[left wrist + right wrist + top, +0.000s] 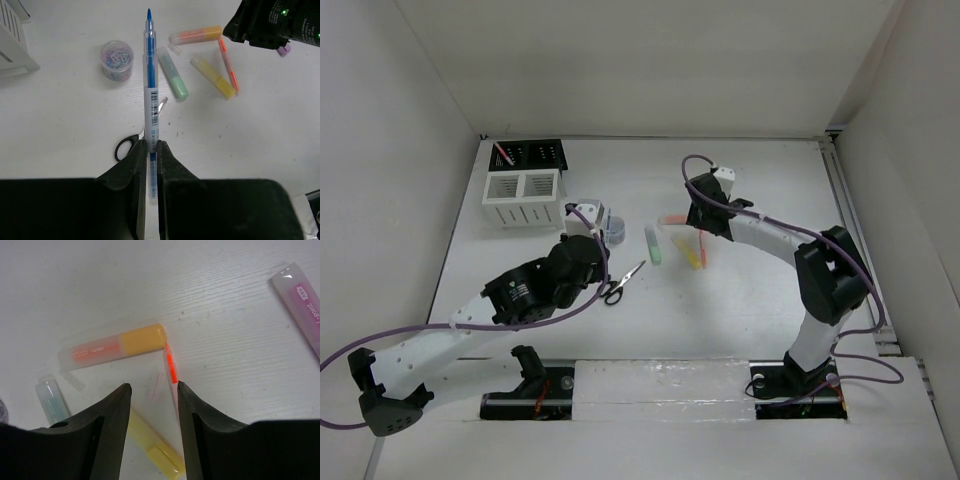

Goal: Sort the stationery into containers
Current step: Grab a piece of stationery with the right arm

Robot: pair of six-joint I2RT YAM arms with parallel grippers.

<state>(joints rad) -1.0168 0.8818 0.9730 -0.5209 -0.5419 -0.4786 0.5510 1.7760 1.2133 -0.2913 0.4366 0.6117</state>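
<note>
Sorting barely begun: one pen (504, 155) in the black mesh holder (535, 153), left gripper (150, 145) clamped on a blue pen (150, 85) pointing straight ahead of it, right gripper (153, 387) partly open and empty over the orange-red pen (171, 365) beneath one finger, while markers (212, 76), scissors (620, 283) and tub (117, 59) lie unsorted.

Bright, even, diffuse white light fills the overhead view, the left arm (450, 345) casting only a soft shadow; a faint sheen lies on the white strip (660, 378) at lower centre; the wrist views are crisp on pen (150, 90) and table (225, 300), dark along the bottom.
</note>
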